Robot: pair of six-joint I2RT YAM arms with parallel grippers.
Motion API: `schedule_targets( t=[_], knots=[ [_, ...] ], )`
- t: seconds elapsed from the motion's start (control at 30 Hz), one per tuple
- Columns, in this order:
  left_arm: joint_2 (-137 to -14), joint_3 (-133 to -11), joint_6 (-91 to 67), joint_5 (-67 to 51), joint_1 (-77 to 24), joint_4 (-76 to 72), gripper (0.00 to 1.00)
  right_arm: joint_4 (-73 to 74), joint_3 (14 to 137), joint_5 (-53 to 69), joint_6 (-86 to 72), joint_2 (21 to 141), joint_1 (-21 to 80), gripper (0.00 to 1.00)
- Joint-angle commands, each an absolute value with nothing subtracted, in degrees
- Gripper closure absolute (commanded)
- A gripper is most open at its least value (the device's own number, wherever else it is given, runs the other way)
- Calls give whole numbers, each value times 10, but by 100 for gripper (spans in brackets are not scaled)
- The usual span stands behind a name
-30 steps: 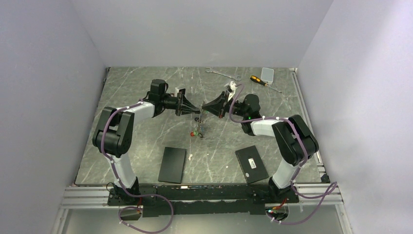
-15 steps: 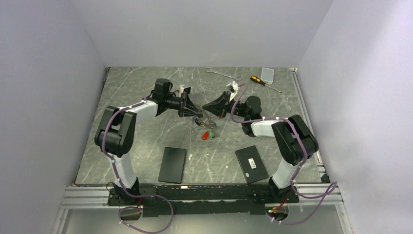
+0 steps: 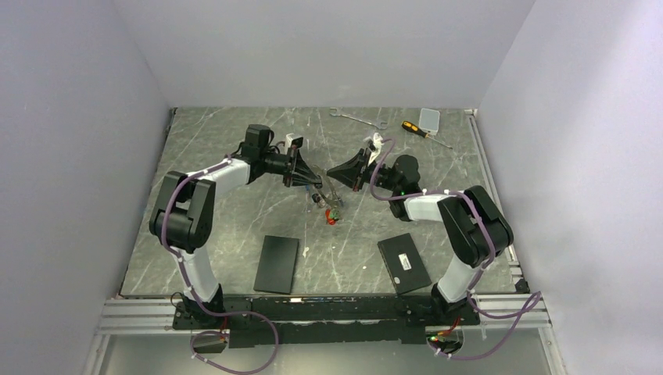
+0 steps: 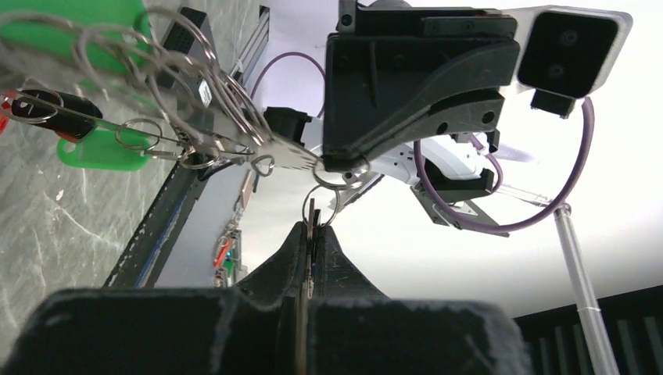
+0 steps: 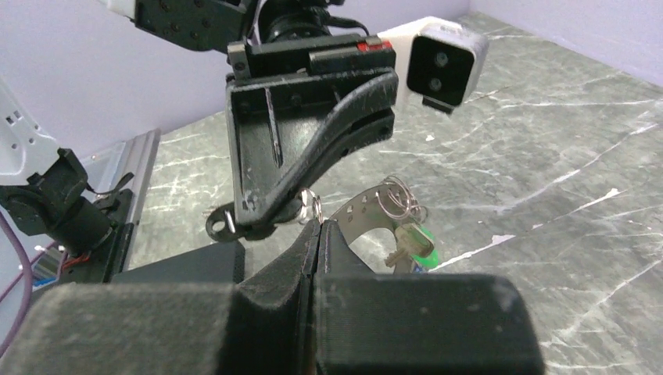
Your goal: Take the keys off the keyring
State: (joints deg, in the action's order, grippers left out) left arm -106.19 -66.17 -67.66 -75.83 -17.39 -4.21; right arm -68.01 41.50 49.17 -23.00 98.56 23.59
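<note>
Mid-table and above the surface, my left gripper [image 3: 319, 184] and right gripper [image 3: 330, 171] meet tip to tip. The left gripper [image 4: 311, 228] is shut on a flat metal key [image 4: 310, 215] that hangs from a small split ring. Facing it, the right gripper [image 5: 319, 226] is shut on the keyring [image 5: 366, 209], a curved grey metal band. Below the grippers dangle the keys [image 3: 331, 212] with red and green tags. Green-tagged keys [image 4: 102, 150] and a black-tagged one [image 4: 66, 105] crowd the left wrist view; one green-tagged key [image 5: 414, 244] shows in the right wrist view.
Two flat black boxes [image 3: 277, 263] [image 3: 404, 262] lie on the near part of the marbled table. At the back right are a silver wrench [image 3: 358, 118], a yellow-and-black screwdriver [image 3: 421, 132] and a small clear box [image 3: 429, 118]. Grey walls enclose the table.
The left gripper has turned slightly, staying at about the same height. The hanging bunch of keys has shifted slightly right. Both grippers have stayed shut.
</note>
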Motion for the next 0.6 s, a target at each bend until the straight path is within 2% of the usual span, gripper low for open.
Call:
schedule_targets(
  t=[0.0, 0.33, 0.57],
  knots=[
    [-1017, -690, -642, -788, -165, -32, 100, -686, 420, 464, -189, 952, 230, 100],
    [-1019, -768, -530, -795, -159, 82, 100, -630, 429, 491, -140, 944, 236, 100],
    [-1041, -897, -283, -720, -159, 354, 100, -590, 437, 491, -109, 936, 242, 100]
  ],
)
